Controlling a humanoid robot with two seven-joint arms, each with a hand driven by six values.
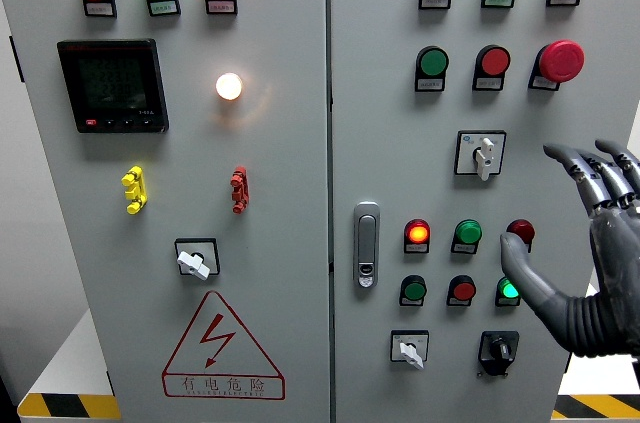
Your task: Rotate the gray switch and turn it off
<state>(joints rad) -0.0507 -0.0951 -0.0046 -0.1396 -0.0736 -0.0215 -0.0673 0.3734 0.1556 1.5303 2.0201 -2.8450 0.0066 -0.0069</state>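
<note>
Presently, head view: right hand hovers at the right edge of the grey control panel, fingers spread and loose, holding nothing; thumb tip near the dark red indicator lamp. Gray rotary switch sits mid-right panel, upper left of the hand, untouched, its handle pointing down. Black selector knob below the hand. Left panel: yellow handle, red handle.

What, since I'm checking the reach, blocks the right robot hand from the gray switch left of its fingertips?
Nothing visible. Only bare panel separates the open right robot hand from the gray switch.
</note>
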